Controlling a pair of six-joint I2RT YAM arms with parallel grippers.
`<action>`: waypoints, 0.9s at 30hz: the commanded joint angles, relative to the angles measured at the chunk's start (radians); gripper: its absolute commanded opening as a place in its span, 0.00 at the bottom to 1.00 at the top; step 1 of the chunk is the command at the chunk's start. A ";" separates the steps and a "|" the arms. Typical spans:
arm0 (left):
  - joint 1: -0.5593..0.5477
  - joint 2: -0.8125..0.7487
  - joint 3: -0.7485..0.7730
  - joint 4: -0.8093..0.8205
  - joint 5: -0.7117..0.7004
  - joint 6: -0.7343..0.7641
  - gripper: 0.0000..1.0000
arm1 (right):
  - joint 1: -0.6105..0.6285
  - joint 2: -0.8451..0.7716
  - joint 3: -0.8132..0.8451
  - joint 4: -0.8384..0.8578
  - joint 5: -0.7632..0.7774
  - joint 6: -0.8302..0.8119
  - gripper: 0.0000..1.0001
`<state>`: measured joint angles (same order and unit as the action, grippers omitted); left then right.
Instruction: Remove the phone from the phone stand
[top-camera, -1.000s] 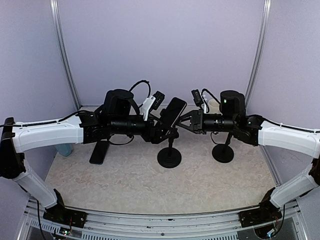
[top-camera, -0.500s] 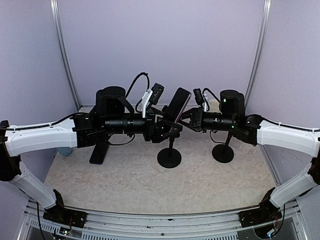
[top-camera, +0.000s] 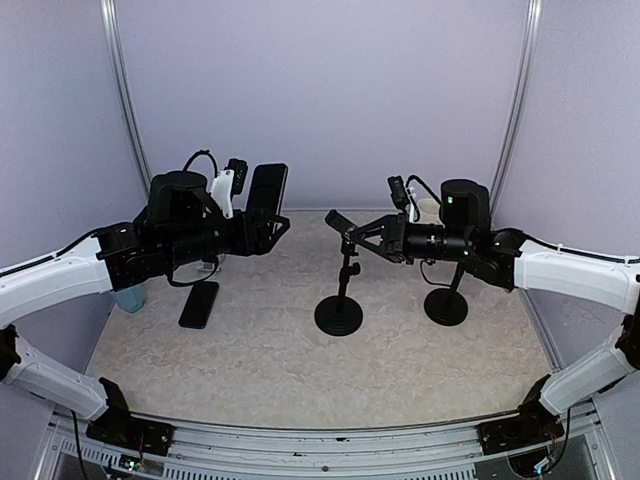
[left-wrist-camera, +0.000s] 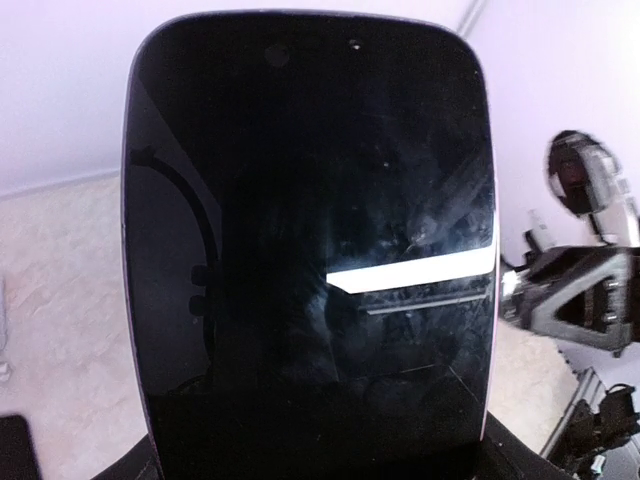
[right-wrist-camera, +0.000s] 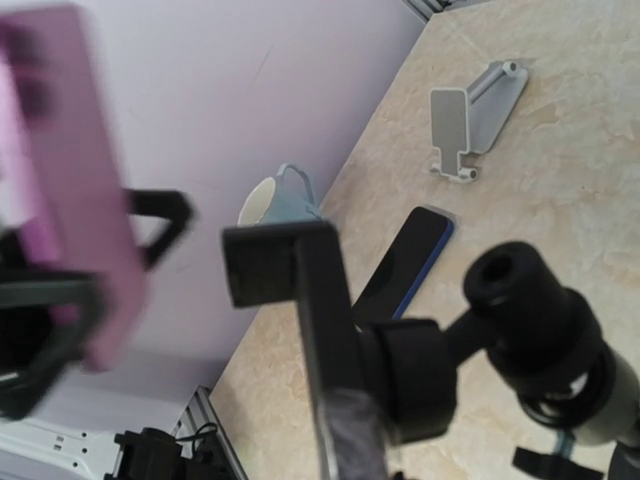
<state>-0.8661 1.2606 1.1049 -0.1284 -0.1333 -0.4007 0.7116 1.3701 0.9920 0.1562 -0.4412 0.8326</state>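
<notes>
Left gripper (top-camera: 263, 226) holds phone (top-camera: 267, 187) upright, well left of phone stand (top-camera: 339, 312); right gripper (top-camera: 352, 232) pinches stand's head. Second phone (top-camera: 199, 303) flat on table (top-camera: 250, 370).

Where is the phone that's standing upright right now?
In the top view, the phone is held in the left gripper, up in the air on the left side, apart from the phone stand at mid-table.
</notes>
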 joint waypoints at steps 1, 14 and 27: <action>0.060 -0.007 -0.056 -0.146 -0.119 -0.129 0.20 | -0.029 0.006 0.012 -0.085 0.062 -0.035 0.00; 0.066 0.128 -0.201 -0.200 -0.164 -0.260 0.26 | -0.035 0.012 0.003 -0.075 0.049 -0.038 0.00; 0.039 0.357 -0.131 -0.186 -0.210 -0.281 0.30 | -0.038 0.004 -0.007 -0.072 0.049 -0.037 0.00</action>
<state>-0.8093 1.5803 0.9119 -0.3645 -0.2989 -0.6617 0.6987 1.3701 0.9997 0.1417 -0.4484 0.8291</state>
